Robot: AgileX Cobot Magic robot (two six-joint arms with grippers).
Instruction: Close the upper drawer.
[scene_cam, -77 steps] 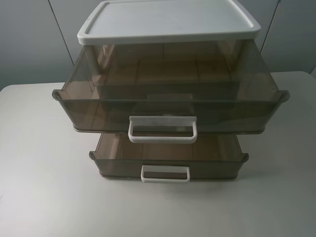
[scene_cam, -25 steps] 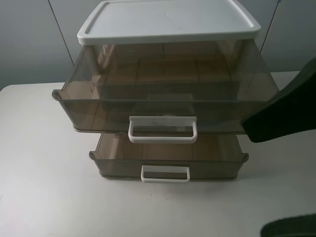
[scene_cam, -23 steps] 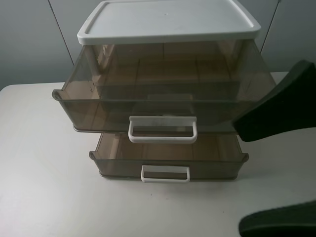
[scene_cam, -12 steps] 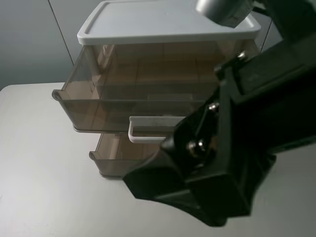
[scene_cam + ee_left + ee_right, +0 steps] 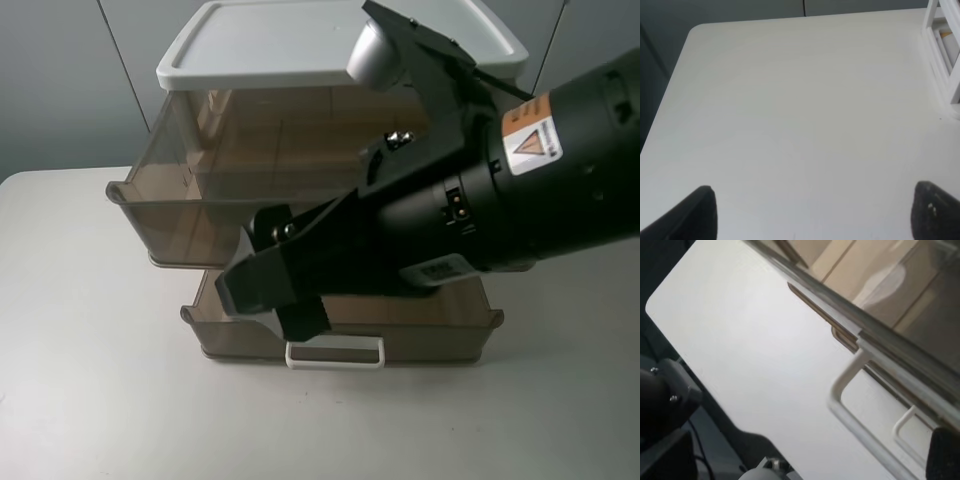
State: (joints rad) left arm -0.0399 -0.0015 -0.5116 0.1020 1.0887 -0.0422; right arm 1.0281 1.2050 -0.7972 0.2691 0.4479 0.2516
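The upper drawer (image 5: 160, 205) is a deep smoky brown drawer, pulled well out of the white-topped cabinet (image 5: 300, 45). My right gripper (image 5: 275, 300) reaches across the drawer's front and hides its white handle in the exterior view. The right wrist view shows the drawer front (image 5: 890, 335) and the white loop handle (image 5: 837, 390) close ahead, with one fingertip (image 5: 944, 455) at the edge. The right gripper looks open and empty. My left gripper (image 5: 817, 215) is open over bare table, away from the drawers.
A shallower smoky drawer (image 5: 440, 335) with a small white handle (image 5: 335, 352) is also pulled out below. The cabinet's white frame (image 5: 940, 55) shows at the edge of the left wrist view. The white table (image 5: 90, 380) lies in front and to the left.
My right arm has swung in from the right edge and now covers the front of the upper drawer and its handle. The drawers have not moved.
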